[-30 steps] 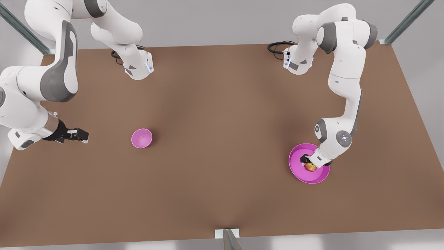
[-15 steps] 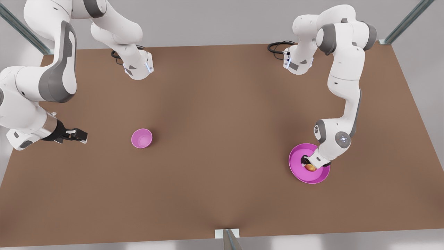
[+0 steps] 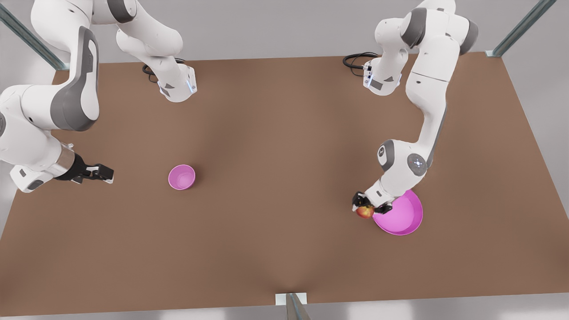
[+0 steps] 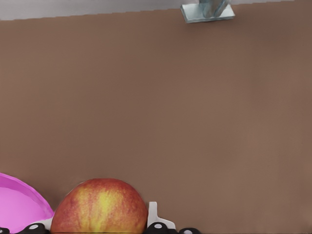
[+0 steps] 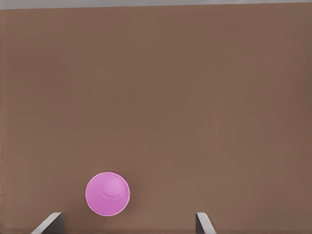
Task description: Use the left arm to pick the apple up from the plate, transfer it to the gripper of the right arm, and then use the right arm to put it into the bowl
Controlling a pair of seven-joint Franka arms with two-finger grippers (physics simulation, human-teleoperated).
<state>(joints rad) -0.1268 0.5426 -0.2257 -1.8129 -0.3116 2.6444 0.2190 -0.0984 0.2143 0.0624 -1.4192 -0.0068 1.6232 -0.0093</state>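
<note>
Lifted off the plate [image 3: 402, 218], left end effector [image 3: 366, 209] grips apple [image 3: 365, 212].

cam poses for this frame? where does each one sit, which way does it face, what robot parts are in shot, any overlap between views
Front view: high above the table, looking steeply down; both arms show, left gripper holding the apple by the plate, right gripper waiting near the bowl.
Left wrist view: on the left arm, looking past the gripped apple across the table; fingers and plate edge show.
Right wrist view: on the right arm, facing the bowl; its open fingers show.
Shared: front and left wrist share apple and plate; front and right wrist share the bowl.
</note>
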